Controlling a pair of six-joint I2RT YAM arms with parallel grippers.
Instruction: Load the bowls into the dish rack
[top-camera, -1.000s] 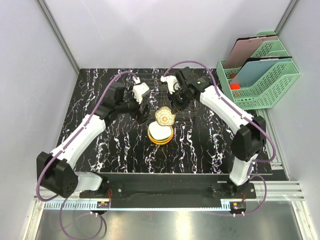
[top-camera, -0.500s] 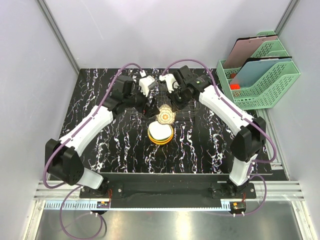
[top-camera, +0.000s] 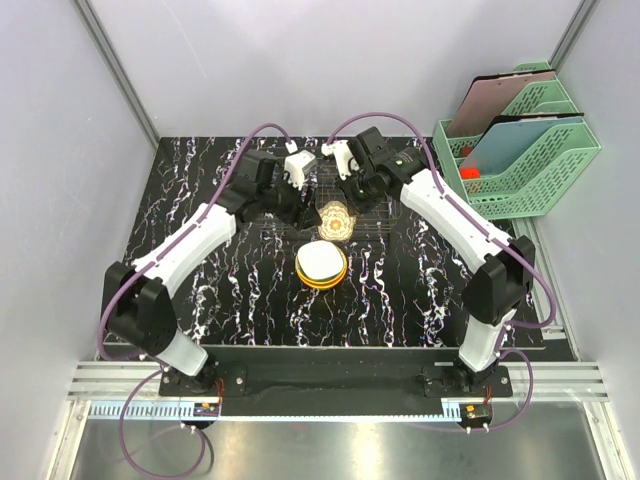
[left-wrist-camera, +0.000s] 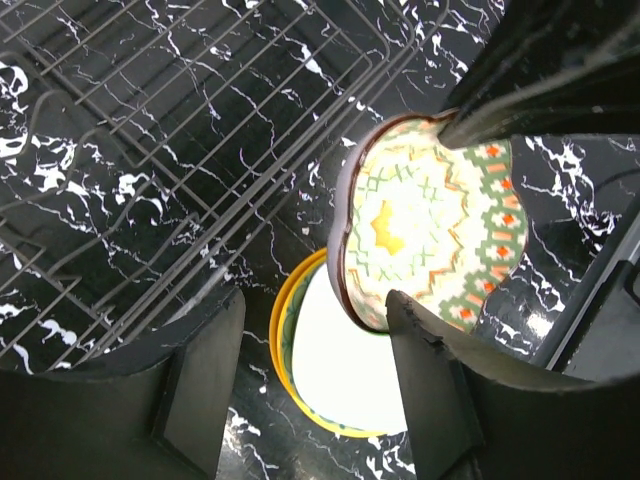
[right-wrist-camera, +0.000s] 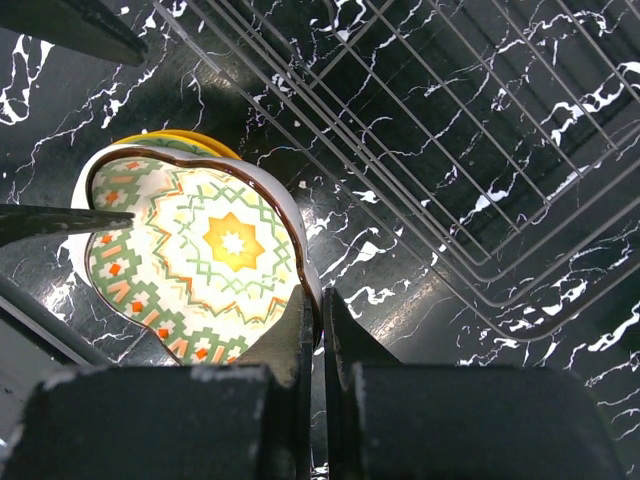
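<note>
A scalloped cream bowl (top-camera: 335, 218) with a brown rim and a green-orange star pattern hangs tilted over the front edge of the wire dish rack (top-camera: 378, 224). My right gripper (right-wrist-camera: 320, 318) is shut on the bowl's (right-wrist-camera: 200, 255) rim. My left gripper (left-wrist-camera: 318, 385) is open and straddles the opposite rim of the bowl (left-wrist-camera: 430, 225), one finger (right-wrist-camera: 62, 222) across its inside. A stack of bowls (top-camera: 321, 266), yellow outside and white inside, sits on the table just in front of it and also shows in the left wrist view (left-wrist-camera: 345, 375). The rack (left-wrist-camera: 190, 150) holds no bowl where visible.
Green mesh file trays (top-camera: 520, 150) with folders stand at the back right, off the black marbled mat (top-camera: 220, 290). Grey walls close in the back and sides. Both arms meet over the rack's front edge.
My left arm has swung right and back until its open fingers reach the patterned bowl. The right gripper has carried that bowl slightly back toward the rack. The stack has not moved.
</note>
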